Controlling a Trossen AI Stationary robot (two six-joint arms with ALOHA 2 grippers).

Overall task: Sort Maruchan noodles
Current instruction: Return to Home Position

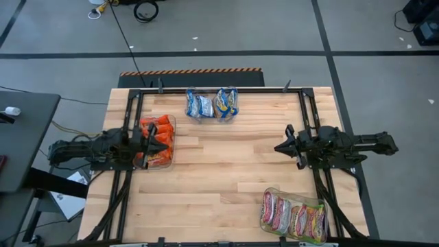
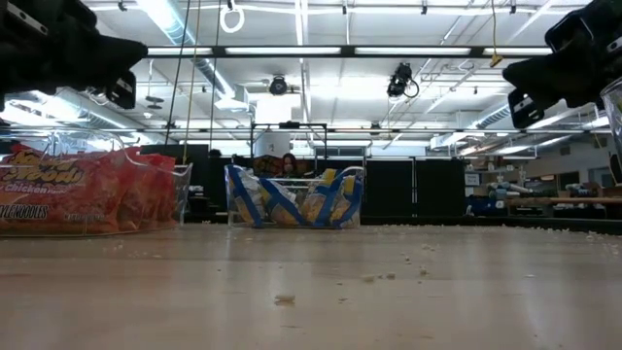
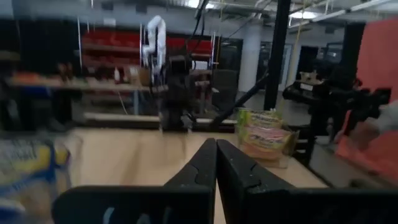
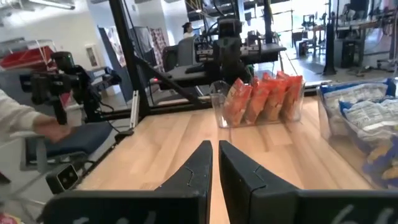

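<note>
**Inspector A:** Which step is in hand?

**Inspector B:** Judged to be the return to home. No packet lies loose on the table (image 1: 226,171). The left gripper (image 1: 162,143) and the right gripper (image 1: 280,147) each hang raised at their own side, fingers pressed together on nothing.

**Inspector A:** And the Maruchan noodles (image 4: 258,96)?

**Inspector B:** Sorted into 3 clear trays (image 1: 266,194).
- The orange-red packets (image 1: 156,140) stand on edge directly beneath the left gripper's tips.
- The blue-and-yellow packets (image 1: 212,104) lie between the 2 grippers, off toward the far edge.
- The green-and-pink packets (image 1: 295,214) sit well apart from the right gripper, to its side by the near edge.

All are glossy, crinkly and packed in rows.

**Inspector A:** Next move?

**Inspector B:** Likely only settling both arms at rest, with the left gripper staying clear of the packets below. Nothing appears left to pick.
</note>
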